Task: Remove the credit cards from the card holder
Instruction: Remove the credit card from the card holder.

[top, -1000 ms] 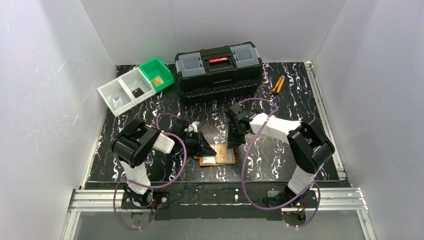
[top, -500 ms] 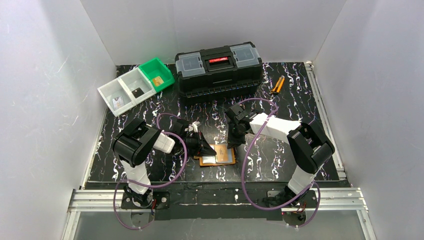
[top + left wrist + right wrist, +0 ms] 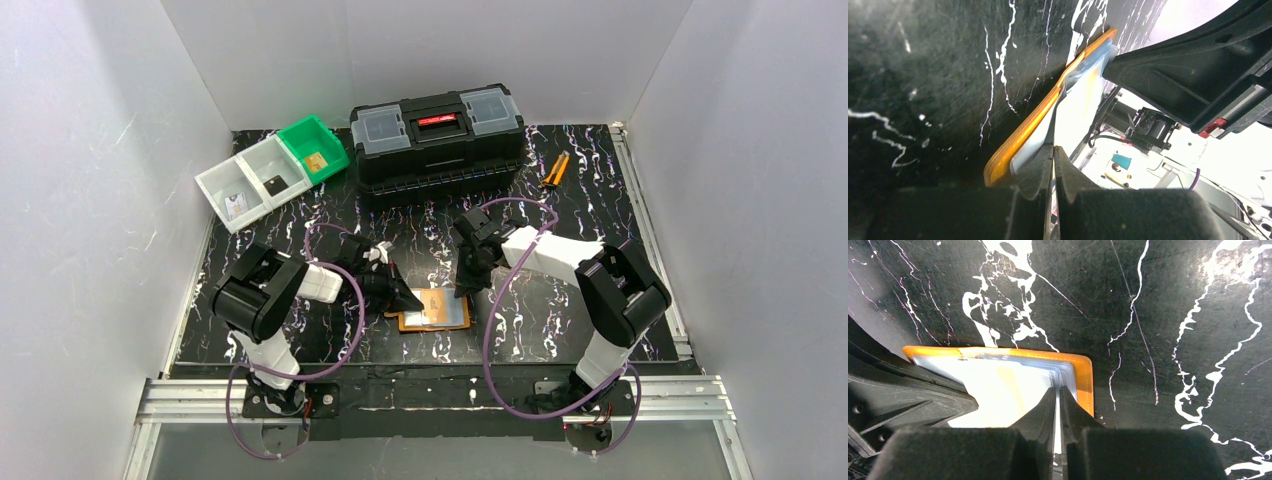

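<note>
Near the front middle of the black marbled table [image 3: 545,330], between my two arms:

1. Card holder [image 3: 440,316]: orange, lying open and flat, clear pockets upward. From above, a gold-tan card [image 3: 437,298] shows in its middle; the right part looks bluish. No card lies loose on the table beside it.

2. Left gripper [image 3: 408,299]: comes in low from the left and meets the holder's left edge. On my left wrist view my fingers [image 3: 1035,172] are pressed together, tips at the pale plastic just inside the orange rim [image 3: 1023,132]. Whether a thin leaf is caught between them I cannot tell.

3. Right gripper [image 3: 467,291]: points down at the holder's far right corner. On my right wrist view these fingers [image 3: 1045,410] are closed to a hairline slit, tips resting on the stacked pocket edges just inside the orange border [image 3: 1083,375]. A grip on a leaf or card cannot be confirmed. The left gripper's dark body fills the lower left of that view.

4. Black toolbox [image 3: 437,130]: at the back, lid shut, clear compartments on either side of its handle.

5. Two white bins [image 3: 250,185] and a green bin [image 3: 314,147]: back left in a slanted row, a small item in each.

6. Orange-handled pliers [image 3: 553,172]: back right, just beside the toolbox.
</note>
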